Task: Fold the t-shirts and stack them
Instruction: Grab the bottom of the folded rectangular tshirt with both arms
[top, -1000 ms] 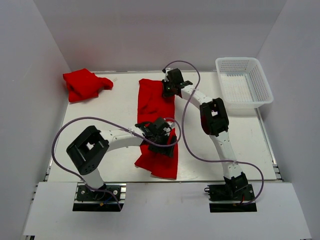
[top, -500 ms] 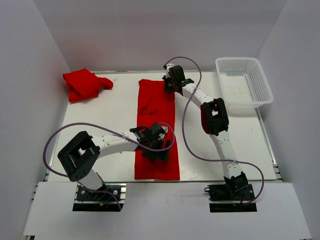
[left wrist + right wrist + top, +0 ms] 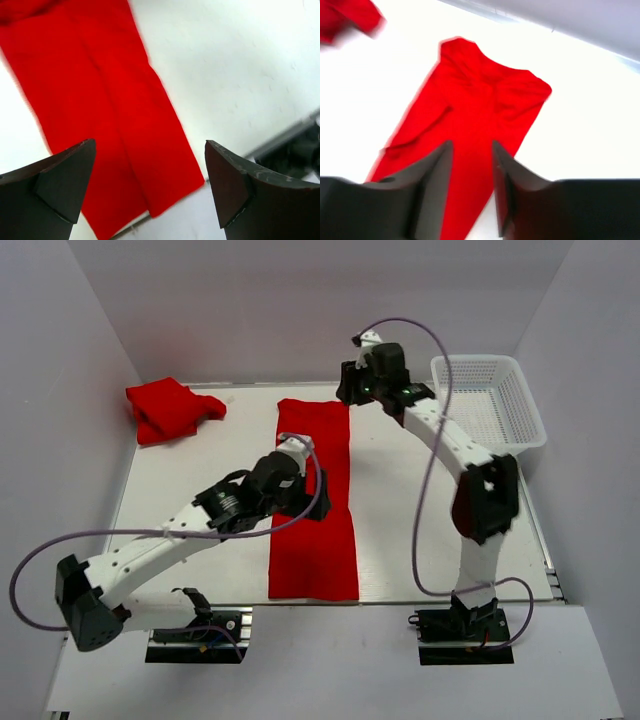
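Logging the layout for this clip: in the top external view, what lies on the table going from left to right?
From the left: crumpled red t-shirt → long flattened red t-shirt → white mesh basket.

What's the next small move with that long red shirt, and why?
Probably bring both grippers to the near end of the long t-shirt, to fold it crosswise. It lies flat as a narrow strip; the left gripper hovers open mid-strip, and the right, also open, is nearest the far end.
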Tool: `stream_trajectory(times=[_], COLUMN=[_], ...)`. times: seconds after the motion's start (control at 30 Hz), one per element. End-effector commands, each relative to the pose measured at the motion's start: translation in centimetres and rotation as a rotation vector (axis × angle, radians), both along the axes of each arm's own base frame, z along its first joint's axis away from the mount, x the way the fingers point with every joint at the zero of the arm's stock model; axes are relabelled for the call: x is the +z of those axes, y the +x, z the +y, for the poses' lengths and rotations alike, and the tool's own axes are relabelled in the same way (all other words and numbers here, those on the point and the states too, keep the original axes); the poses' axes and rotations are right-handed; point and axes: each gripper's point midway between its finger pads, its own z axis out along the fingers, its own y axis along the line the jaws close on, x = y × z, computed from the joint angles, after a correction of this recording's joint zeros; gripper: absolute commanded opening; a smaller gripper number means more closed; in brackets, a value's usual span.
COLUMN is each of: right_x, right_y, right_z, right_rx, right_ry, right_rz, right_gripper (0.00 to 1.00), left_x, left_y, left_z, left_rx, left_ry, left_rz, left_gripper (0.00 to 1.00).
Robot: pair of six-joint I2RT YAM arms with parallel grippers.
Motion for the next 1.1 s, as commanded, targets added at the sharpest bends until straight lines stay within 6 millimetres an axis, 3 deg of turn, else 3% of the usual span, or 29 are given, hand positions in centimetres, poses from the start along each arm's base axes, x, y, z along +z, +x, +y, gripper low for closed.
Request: stream_trajectory(times=[0.0,0.03,0.07,0.1,0.13,0.17,0.2,0.23,0.3,0.33,0.37,0.4,0.43,0.47,0.57,0.63,0.7,0.9,1.07], right_x=[4.7,6.2,5.6,7.6,3.2,4.2,3.6,1.3,-0.3,-2.9,-3.8,-6.2,-6.2,-9.1,-12.2,-12.4,-14.0,-16.0,-17.7], right_y=[-5.3,-5.8,-8.1,-9.9,-11.7,-13.4,-14.6,-17.6,-19.9,-22.8,-24.1,-25.8,-27.1,-29.6,-33.0,-34.6,-36.3,-40.5,-42.6], right_z=[-2.1,-2.1,-2.9,-3.2,-4.0,-4.4,-4.6,-5.8,-5.9,-6.9,-6.7,-7.1,-7.1,-7.6,-9.1,-8.6,-8.8,-7.9,-7.4], right_rx=[0.01,0.025,0.03,0.045,0.032,0.033,0.045,0.028,0.055,0.028,0.053,0.055,0.059,0.068,0.041,0.08,0.077,0.153,0.146], right_ry=[0.079,0.126,0.128,0.163,0.141,0.171,0.178,0.186,0.21,0.23,0.243,0.238,0.274,0.265,0.248,0.286,0.297,0.363,0.363], right_rz=[-0.041,-0.092,-0.076,-0.111,-0.012,-0.012,0.015,0.076,0.117,0.194,0.223,0.286,0.309,0.385,0.461,0.498,0.563,0.708,0.793], right_gripper=[0.62,0.68,0.73,0.78,0.8,0.82,0.85,0.87,0.89,0.89,0.89,0.89,0.89,0.89,0.89,0.89,0.89,0.89,0.86], left_x=[-2.8,-2.1,-2.4,-4.2,-4.1,-3.7,-4.7,-4.8,-5.4,-5.8,-6.1,-7.9,-8.2,-9.7,-10.9,-11.6,-11.2,-13.9,-15.5], left_y=[0.7,1.3,1.3,0.9,1.4,1.4,1.1,0.8,0.4,-0.1,-0.1,-1.3,-1.8,-2.6,-4.9,-6.4,-7.6,-10.9,-11.0], left_z=[5.0,5.7,6.1,6.9,7.3,7.8,8.1,7.8,8.5,8.4,8.6,8.5,8.2,8.6,7.9,7.6,7.0,7.3,9.1], left_rx=[0.193,0.244,0.266,0.291,0.32,0.338,0.334,0.308,0.307,0.29,0.288,0.252,0.236,0.246,0.197,0.174,0.133,0.119,0.205], left_ry=[0.111,0.059,0.033,0.035,0.001,-0.034,-0.04,-0.071,-0.094,-0.106,-0.12,-0.113,-0.134,-0.135,-0.221,-0.27,-0.325,-0.334,-0.25], left_rz=[0.005,-0.024,-0.024,-0.003,-0.017,-0.034,-0.018,-0.002,0.016,0.037,0.049,0.108,0.126,0.173,0.255,0.307,0.335,0.481,0.489], left_gripper=[1.0,1.0,1.0,1.0,1.0,1.0,1.0,1.0,1.0,1.0,1.0,1.0,1.0,1.0,1.0,1.0,1.0,0.98,0.98])
